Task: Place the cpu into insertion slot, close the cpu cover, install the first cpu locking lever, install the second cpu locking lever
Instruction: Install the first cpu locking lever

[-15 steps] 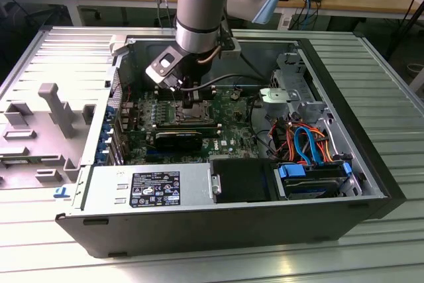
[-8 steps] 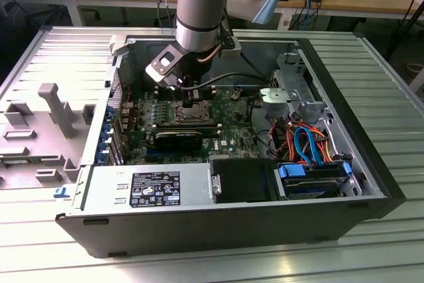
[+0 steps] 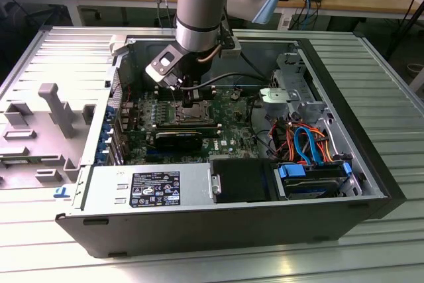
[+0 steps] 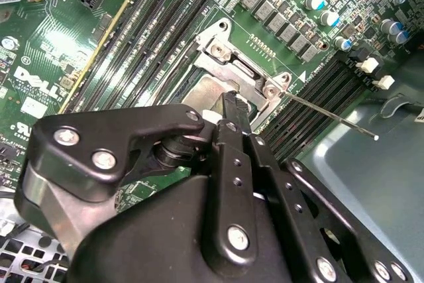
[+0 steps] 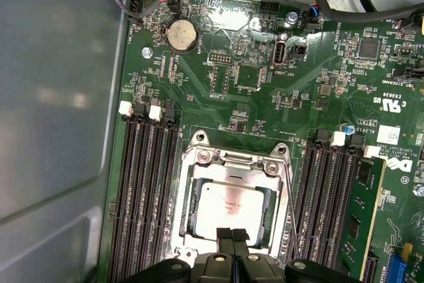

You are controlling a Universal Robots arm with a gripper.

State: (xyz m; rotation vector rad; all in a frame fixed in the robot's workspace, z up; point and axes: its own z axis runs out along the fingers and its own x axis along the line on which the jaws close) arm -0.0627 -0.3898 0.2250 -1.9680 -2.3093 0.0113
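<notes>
We log the cpu (image 5: 228,202) seated in the insertion slot (image 5: 193,220), with the cpu cover (image 5: 232,164) lowered over it. The gripper (image 5: 232,234) has its fingers pressed together and empty at the cover's edge, probably to hold it flat. One locking lever (image 4: 331,116) looks unlatched.

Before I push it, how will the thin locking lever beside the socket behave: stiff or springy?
The locking lever is a thin wire rod, so it likely flexes and springs back. Smooth and round, it may slip sideways when pushed. Anchored by the cpu cover, it should pivot, not slide.
</notes>
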